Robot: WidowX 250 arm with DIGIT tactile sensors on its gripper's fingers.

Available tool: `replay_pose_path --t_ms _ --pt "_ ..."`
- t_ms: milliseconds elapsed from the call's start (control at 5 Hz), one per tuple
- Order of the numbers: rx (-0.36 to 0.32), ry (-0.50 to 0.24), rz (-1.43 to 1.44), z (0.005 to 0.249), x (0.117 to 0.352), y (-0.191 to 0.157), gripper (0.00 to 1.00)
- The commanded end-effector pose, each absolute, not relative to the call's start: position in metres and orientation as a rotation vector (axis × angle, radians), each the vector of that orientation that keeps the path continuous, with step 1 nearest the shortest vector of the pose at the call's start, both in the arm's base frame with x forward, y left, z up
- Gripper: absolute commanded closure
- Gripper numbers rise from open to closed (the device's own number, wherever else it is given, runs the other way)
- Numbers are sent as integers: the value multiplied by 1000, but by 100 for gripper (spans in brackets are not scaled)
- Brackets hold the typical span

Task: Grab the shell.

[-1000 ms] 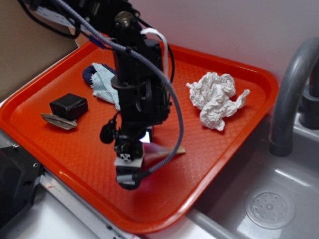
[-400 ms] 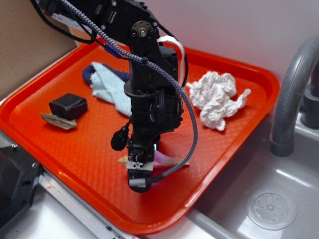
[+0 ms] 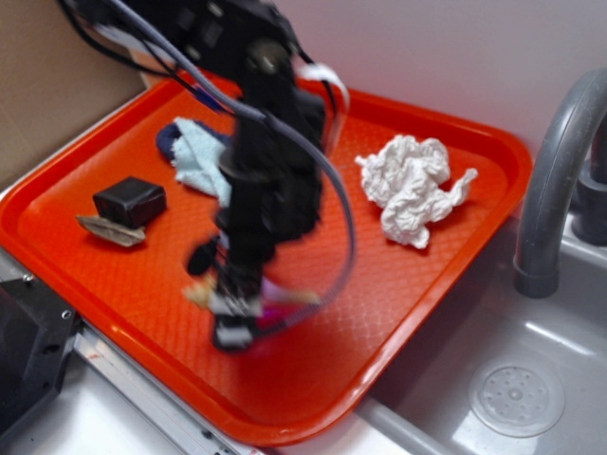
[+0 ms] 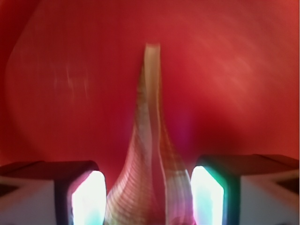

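The shell point(image 4: 150, 187), tan and ribbed, sits between my gripper point(image 4: 147, 199) fingers, its wide body filling the gap and its thin tail pointing away up the wrist view. Both lit pads point(image 4: 89, 197) touch its sides. In the exterior view, which is blurred by motion, the gripper point(image 3: 237, 318) points down over the near middle of the orange tray point(image 3: 417, 284). The shell point(image 3: 201, 294) sticks out on either side of the fingers, just above the tray floor.
Crumpled white paper point(image 3: 413, 190) lies at the tray's back right. A light blue cloth point(image 3: 194, 156) sits at the back left. A black block point(image 3: 131, 201) and a flat grey-brown sliver point(image 3: 109, 230) lie at the left. A grey sink and faucet point(image 3: 555, 171) are to the right.
The fingers closed on the shell, and the arm has moved slightly up and left with it. The shell's ends moved left together with the gripper.
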State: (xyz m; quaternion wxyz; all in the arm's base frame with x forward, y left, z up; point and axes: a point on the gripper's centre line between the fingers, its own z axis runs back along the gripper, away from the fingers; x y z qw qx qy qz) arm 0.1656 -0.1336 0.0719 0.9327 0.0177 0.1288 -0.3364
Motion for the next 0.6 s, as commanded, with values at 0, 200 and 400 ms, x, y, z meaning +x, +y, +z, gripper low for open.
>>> replay_pose_path --t_ms 0,200,400 --pt "17 46 -339 181 173 -74 100" --pt "18 -71 -120 229 163 -44 100" --pt "-20 -143 -58 248 155 -33 100"
